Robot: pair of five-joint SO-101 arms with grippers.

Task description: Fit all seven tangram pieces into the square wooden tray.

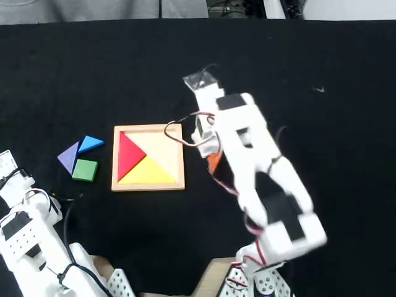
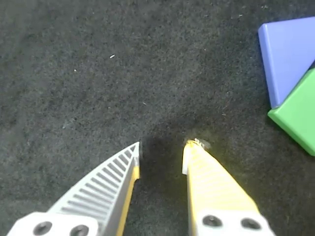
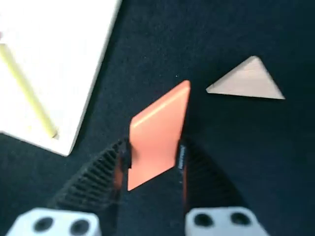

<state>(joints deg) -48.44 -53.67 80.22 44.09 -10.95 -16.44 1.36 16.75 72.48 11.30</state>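
Black cloth covers the whole desk. From the high view, the square wooden tray lies left of centre, with a red triangle and a yellow triangle already inside; its far right part is bare wood. Left of the tray, a purple triangle, a blue triangle and a green square lie close together. The right arm reaches over the desk just right of the tray, and a bit of the orange piece shows under it. From the left wrist view, the left hand is spread and holds nothing, near the purple and green pieces. From the right wrist view, the right hand pinches the orange piece across its narrow width, so the long axis points away from the hand. A pale triangle lies just beside it. The tray is to the left of this hand, so I judge the piece must travel left and perhaps turn to fit.
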